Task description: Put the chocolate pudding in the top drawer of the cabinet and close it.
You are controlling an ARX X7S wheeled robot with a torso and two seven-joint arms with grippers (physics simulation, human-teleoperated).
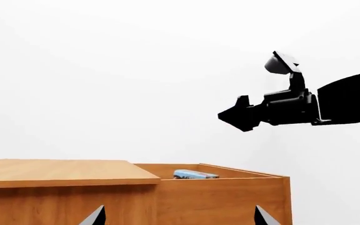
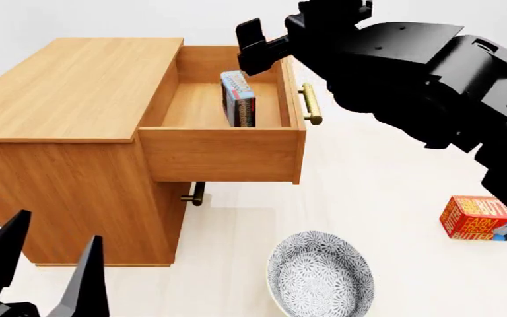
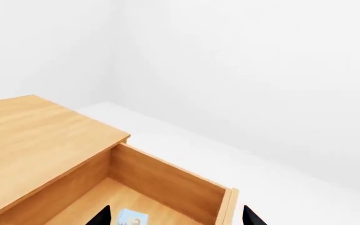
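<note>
The cabinet point(image 2: 68, 86) stands at the left with its top drawer point(image 2: 222, 155) pulled out. The chocolate pudding point(image 2: 238, 99) stands on edge inside the drawer, free of any gripper. It also shows in the left wrist view point(image 1: 196, 175) and the right wrist view point(image 3: 131, 218). My right gripper point(image 2: 261, 58) hangs just above the drawer's far end, over the pudding, open and empty. In its own view point(image 3: 176, 219) the jaws stand wide apart. My left gripper point(image 2: 47, 264) is open and empty, low in front of the cabinet's side point(image 1: 178, 220).
The drawer's brass bar handle point(image 2: 311, 104) faces right. The lower drawer's small handle point(image 2: 196, 195) shows beneath. A patterned bowl point(image 2: 319, 274) sits on the floor in front. An orange-red butter box point(image 2: 480, 218) lies at the right. A white wall is behind.
</note>
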